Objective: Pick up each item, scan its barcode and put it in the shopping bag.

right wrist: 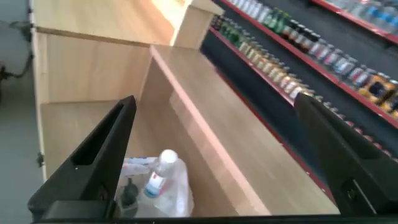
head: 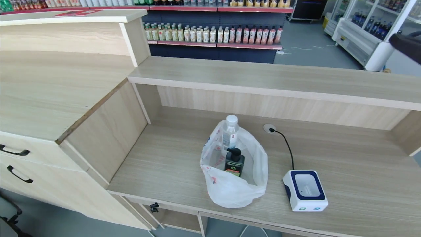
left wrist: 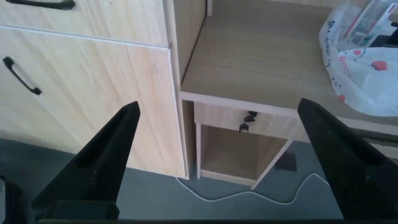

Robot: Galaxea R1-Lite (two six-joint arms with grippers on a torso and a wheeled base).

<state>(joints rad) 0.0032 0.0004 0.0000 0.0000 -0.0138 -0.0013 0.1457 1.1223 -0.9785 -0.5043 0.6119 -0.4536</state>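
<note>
A white plastic shopping bag (head: pixel 230 189) stands open in the middle of the wooden desk (head: pixel 355 164). Inside it stand a clear water bottle with a white cap (head: pixel 230 131) and a dark pump bottle (head: pixel 234 163). The white and blue barcode scanner (head: pixel 305 190) sits just right of the bag. My left gripper (left wrist: pixel 219 103) hangs open and holds nothing, low in front of the desk's left front corner, with the bag (left wrist: pixel 364 62) off to one side. My right gripper (right wrist: pixel 216 98) is open and holds nothing, high above the counter, pointing about level across it toward the shop shelves.
The scanner's black cable (head: pixel 286 144) runs to a grommet (head: pixel 269 127) behind the bag. A raised counter ledge (head: pixel 263 77) borders the desk at the back, and a cabinet with drawers (head: pixel 29 154) rises at the left. A key (left wrist: pixel 247 122) hangs under the desk front.
</note>
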